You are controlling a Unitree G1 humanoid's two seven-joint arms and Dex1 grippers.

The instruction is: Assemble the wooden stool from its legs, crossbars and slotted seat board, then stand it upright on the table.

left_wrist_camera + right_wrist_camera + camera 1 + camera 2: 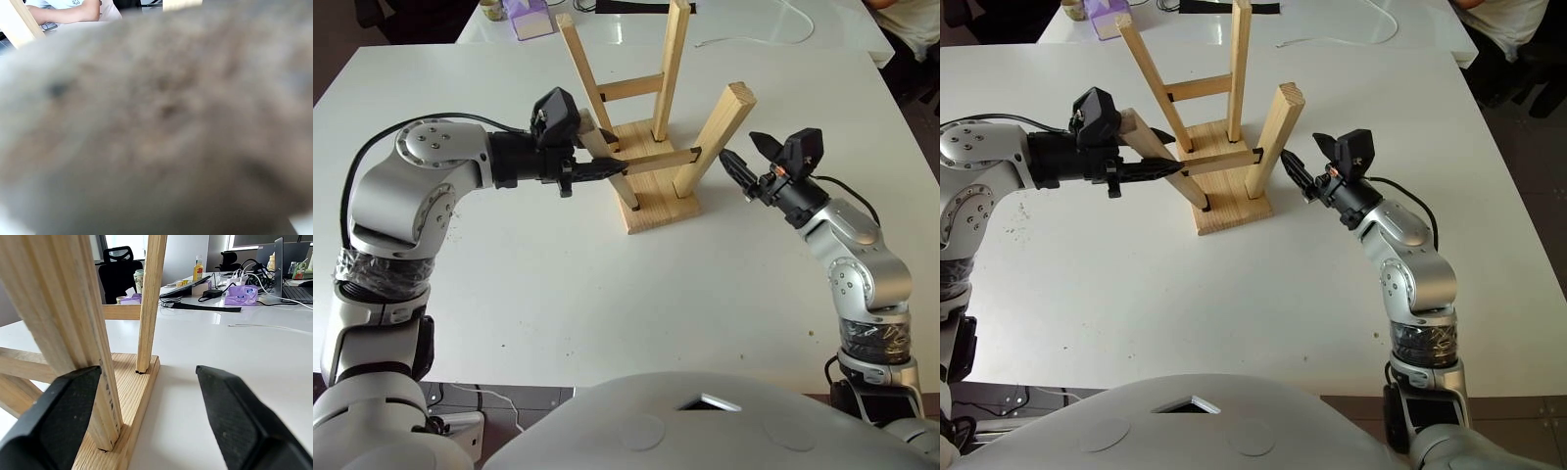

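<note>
Resting upside down toward 12 o'clock on the table [509,294], the stool [668,69] is judged nearly assembled: 4 legs are seated in the seat board [661,213] and crossbars [631,88] are fitted between them. Turning it upright is left to be done. At its 9 o'clock the left gripper [607,162] appears clamped on the near left leg [620,188]. At its 3 o'clock the right gripper [736,145] is held apart, just beside the near right leg [720,132]. No writing can be read.
</note>
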